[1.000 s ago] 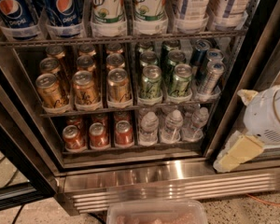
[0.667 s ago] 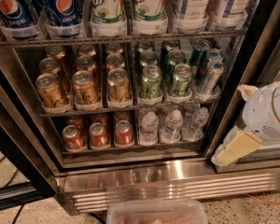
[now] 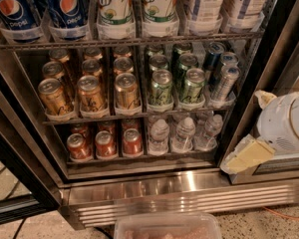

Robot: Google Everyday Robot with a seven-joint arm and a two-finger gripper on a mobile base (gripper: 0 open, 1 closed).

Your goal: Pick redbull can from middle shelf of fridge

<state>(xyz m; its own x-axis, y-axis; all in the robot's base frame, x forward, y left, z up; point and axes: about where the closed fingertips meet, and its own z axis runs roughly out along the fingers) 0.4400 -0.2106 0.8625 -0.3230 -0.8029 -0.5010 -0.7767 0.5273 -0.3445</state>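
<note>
The gripper (image 3: 245, 156) is hanging at four o'clock in the camera view, just outside the fridge (image 3: 189, 193) by its right door frame. It is inching only slightly toward ten o'clock compared with a second ago, so the approach is barely under way. The gripper is spread wide open. The redbull can (image 3: 224, 83) is standing upright at two o'clock, at the front of the rightmost row on the middle shelf (image 3: 97, 118), just beside the green cans (image 3: 161, 87). Nothing on the rack is shifting. My read: the reach is still coming, up toward eleven o'clock from the gripper.
</note>
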